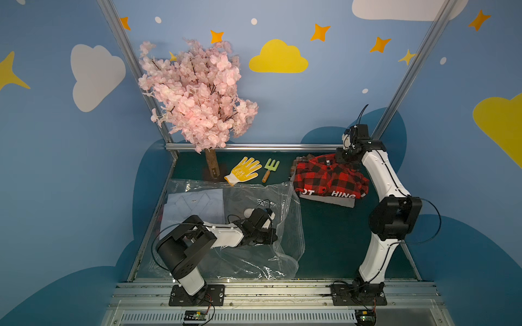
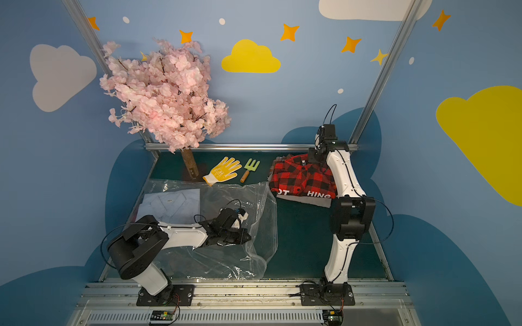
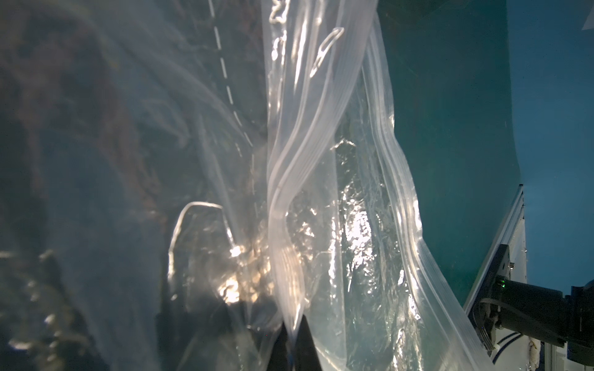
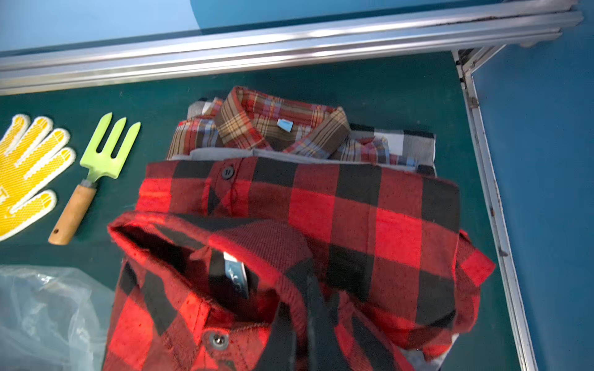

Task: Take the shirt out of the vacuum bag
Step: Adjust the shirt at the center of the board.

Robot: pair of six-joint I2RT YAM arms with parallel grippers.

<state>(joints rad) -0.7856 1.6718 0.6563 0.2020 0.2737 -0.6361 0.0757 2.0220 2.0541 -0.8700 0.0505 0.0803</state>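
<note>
Over on the left of the bench [image 1: 324, 240], the vacuum bag [image 1: 288, 214] lies with a pale shirt [image 1: 195, 206] inside, left gripper [image 3: 291, 334] pinching its plastic. Right gripper [image 4: 308, 324] is clamped on the red plaid shirt [image 4: 353, 225], far right.

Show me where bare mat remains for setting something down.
Bare mat between the bag and the right arm, nearer than the red shirt. Narrow gap between fork and red shirt. Crowded: glove, fork and trunk along the far edge; bag covers the left.
</note>
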